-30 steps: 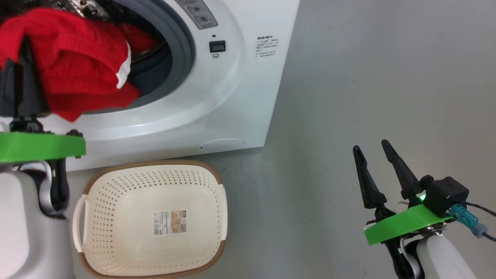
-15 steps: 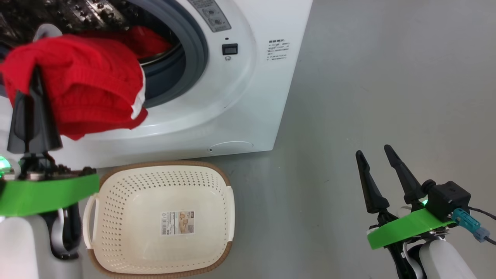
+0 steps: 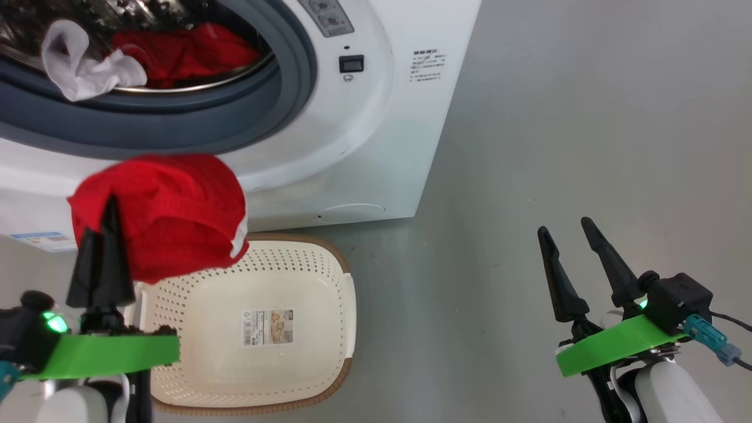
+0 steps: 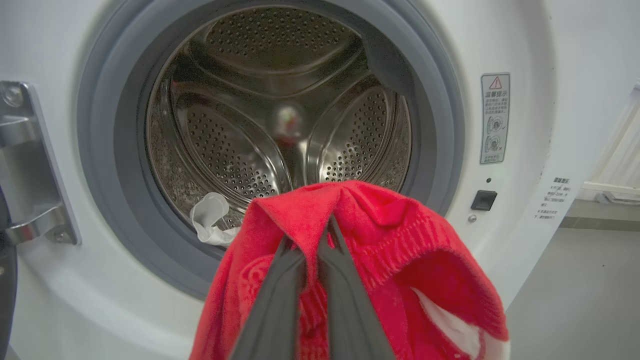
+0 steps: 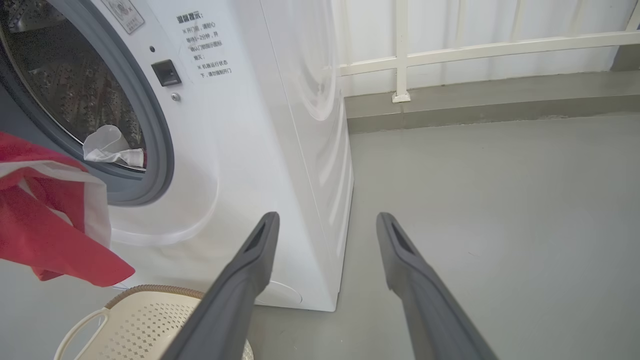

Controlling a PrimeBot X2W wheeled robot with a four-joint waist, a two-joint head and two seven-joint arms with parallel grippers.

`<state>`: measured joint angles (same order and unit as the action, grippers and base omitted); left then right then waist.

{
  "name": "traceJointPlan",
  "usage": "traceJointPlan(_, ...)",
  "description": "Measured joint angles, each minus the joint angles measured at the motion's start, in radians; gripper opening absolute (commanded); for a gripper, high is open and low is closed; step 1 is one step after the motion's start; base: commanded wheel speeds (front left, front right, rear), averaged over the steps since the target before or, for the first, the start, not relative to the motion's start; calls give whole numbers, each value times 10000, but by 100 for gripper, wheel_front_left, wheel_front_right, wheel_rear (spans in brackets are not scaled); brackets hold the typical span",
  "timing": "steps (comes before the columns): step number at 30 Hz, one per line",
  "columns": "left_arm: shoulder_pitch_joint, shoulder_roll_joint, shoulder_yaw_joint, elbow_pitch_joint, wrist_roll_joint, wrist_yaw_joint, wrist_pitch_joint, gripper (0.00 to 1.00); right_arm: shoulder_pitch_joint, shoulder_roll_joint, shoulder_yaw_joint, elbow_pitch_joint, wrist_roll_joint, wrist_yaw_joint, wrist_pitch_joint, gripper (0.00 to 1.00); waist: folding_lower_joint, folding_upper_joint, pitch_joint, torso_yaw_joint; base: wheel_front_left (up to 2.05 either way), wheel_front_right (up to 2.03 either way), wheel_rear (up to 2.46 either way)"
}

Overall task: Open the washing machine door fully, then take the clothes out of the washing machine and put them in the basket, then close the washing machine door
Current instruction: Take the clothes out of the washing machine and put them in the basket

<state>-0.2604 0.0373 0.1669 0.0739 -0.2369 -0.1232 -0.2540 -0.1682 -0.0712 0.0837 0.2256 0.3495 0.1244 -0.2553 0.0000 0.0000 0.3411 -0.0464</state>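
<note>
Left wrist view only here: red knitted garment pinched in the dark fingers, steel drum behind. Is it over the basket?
Observer: Roughly; the head view shows the red knitted garment above the far left corner of the cream perforated plastic basket, which holds no clothes.
Operator: More laundry in the drum?
Observer: Another red garment beside the small white cloth.
Operator: And the other arm?
Observer: The right gripper is open, empty, above grey floor.

Red garment (image 3: 170, 205) hangs above cream basket (image 3: 305, 264); more clothes (image 3: 182, 53) lie inside washing machine (image 3: 376, 147).
</note>
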Motion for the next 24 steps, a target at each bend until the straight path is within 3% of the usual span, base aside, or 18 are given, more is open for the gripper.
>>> traceJointPlan(14, 142, -8, -69, 2801, -251, 98, 2, 0, -456, -29, 61, -79, 0, 0, 0, 100, 0, 0, 679, -254, 0, 0, 0)
traceJointPlan(24, -582, -19, -65, 5189, 263, 67, 4, 0, -730, 4, 94, -150, -6, 0, 0, 100, 0, 0, 1344, -455, 0, 0, 0)
